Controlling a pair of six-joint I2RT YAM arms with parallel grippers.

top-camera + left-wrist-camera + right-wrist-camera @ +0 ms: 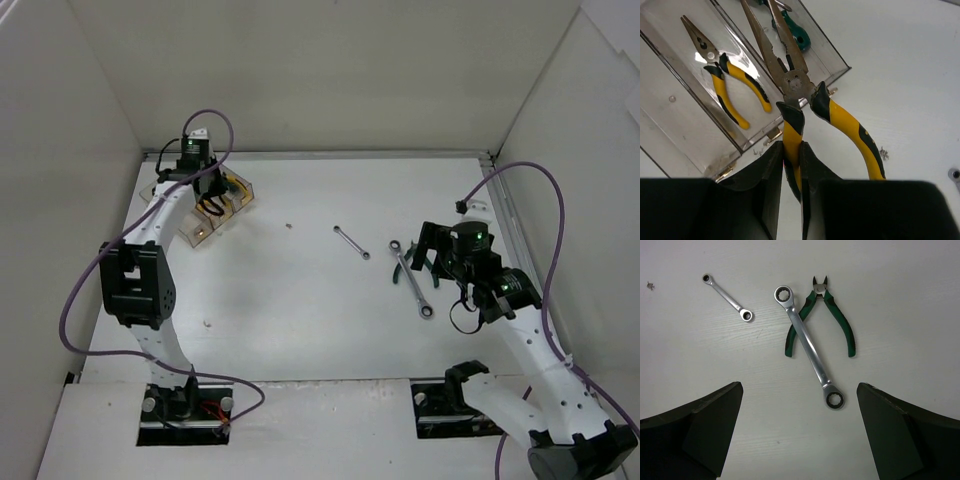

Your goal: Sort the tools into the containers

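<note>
My left gripper (791, 146) is shut on one yellow-and-black handle of long-nose pliers (795, 85), whose nose lies over the clear bins (700, 125). A smaller pair of yellow pliers (727, 82) lies in one bin and a green-handled tool (796, 31) in the bin beside it. My right gripper (799, 390) is open and empty above the table. Just beyond it a long silver wrench (807, 345) lies across green-handled cutters (846, 327), with a small silver wrench (727, 297) to their left. In the top view the left gripper (212, 188) is at the bins (198, 236).
White walls close in the table on the left, back and right. A metal rail (505, 215) runs along the right edge. A tiny screw (288, 226) lies mid-table. In the top view the small wrench (351, 242) and the long wrench (411, 278) lie by the right gripper (427, 257).
</note>
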